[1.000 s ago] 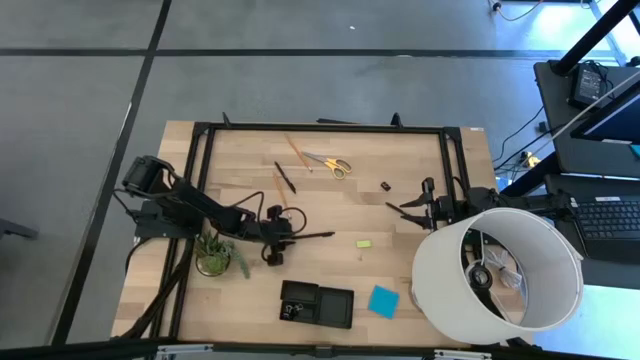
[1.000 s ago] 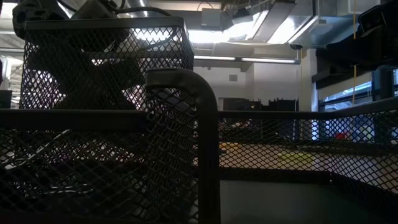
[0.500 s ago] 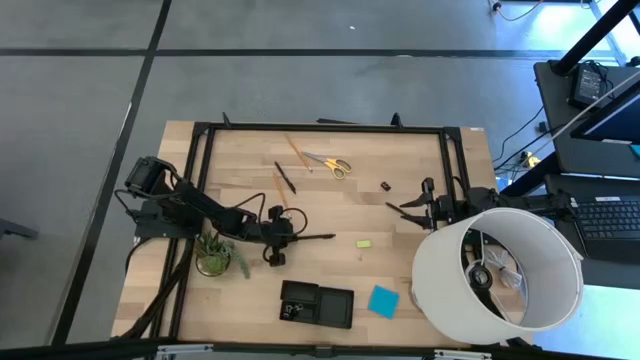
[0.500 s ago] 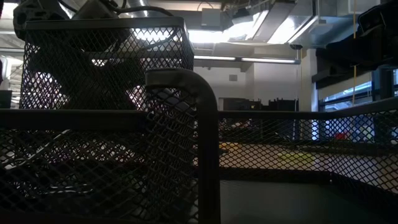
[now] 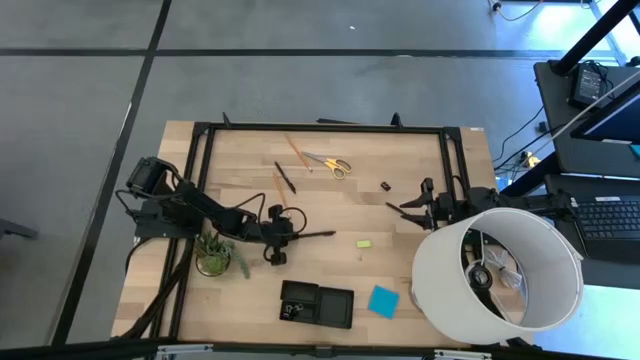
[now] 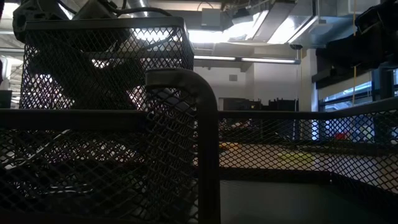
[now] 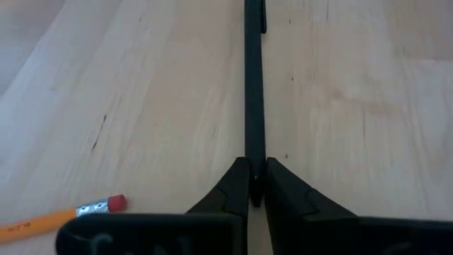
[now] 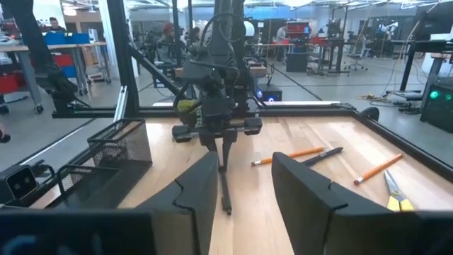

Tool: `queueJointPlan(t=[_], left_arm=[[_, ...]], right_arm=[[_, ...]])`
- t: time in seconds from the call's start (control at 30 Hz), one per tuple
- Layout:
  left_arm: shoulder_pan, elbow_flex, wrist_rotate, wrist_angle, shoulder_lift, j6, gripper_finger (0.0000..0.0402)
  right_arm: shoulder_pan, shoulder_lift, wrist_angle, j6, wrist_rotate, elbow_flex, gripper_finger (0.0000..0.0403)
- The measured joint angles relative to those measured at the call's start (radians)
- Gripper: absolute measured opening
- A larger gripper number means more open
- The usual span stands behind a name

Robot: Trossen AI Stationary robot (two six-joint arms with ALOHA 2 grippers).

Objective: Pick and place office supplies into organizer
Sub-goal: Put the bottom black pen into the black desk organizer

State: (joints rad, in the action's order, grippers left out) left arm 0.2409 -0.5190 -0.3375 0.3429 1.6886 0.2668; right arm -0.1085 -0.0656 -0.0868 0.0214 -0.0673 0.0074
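Overhead, the left claw (image 5: 300,237) lies low over the middle of the wooden tabletop (image 5: 400,280), clenched on a thin black pen (image 5: 318,236) that sticks out toward the right. A small green plant (image 5: 213,254) stands beside that arm. Nearer the front edge sits the black organizer (image 5: 316,304), with a blue note pad (image 5: 383,301) just to its right. A small yellow block (image 5: 364,243) lies between the pen and the right arm. Toward the far side lie the yellow-handled scissors (image 5: 331,164), an orange pencil (image 5: 296,152) and a second black pen (image 5: 285,177). The right claw (image 5: 397,211) waits at the right side next to a large white lampshade (image 5: 497,272), its fingers apart and holding nothing.

At table height, black mesh walls (image 6: 106,93) fill the left and lower parts of the picture; the dark shape behind them is probably the left arm, though the mesh hides too much to be sure.

Through the left wrist camera, the two fingers (image 7: 233,191) pinch the pen's (image 7: 253,92) near end, and a pencil's eraser tip (image 7: 99,207) lies beside them.

From the right wrist, the spread fingers (image 8: 202,185) frame the left arm gripping the pen (image 8: 225,191), with pencils (image 8: 290,155) and the scissors (image 8: 393,191) off to one side.
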Motion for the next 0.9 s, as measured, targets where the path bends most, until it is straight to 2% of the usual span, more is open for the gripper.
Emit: queueJointPlan(t=[0.23,0.37,0.57,0.9], left_arm=[[0.000,0.002,-0.020,0.038,0.002,-0.026,0.0018],[-0.001,0.002,-0.021,0.045,0.002,-0.027,0.0018],[-0.001,0.002,-0.029,0.044,0.002,-0.027,0.0018],[-0.001,0.002,-0.050,0.046,0.002,-0.045,0.0018]], right_arm=[[0.000,-0.038,0.002,0.004,-0.056,0.000,0.0137],[0.000,-0.089,0.010,0.115,-0.104,0.000,0.0137],[0.001,-0.235,0.009,0.234,-0.173,0.000,0.0137],[0.001,-0.489,-0.302,0.186,-0.177,0.000,0.0137]])
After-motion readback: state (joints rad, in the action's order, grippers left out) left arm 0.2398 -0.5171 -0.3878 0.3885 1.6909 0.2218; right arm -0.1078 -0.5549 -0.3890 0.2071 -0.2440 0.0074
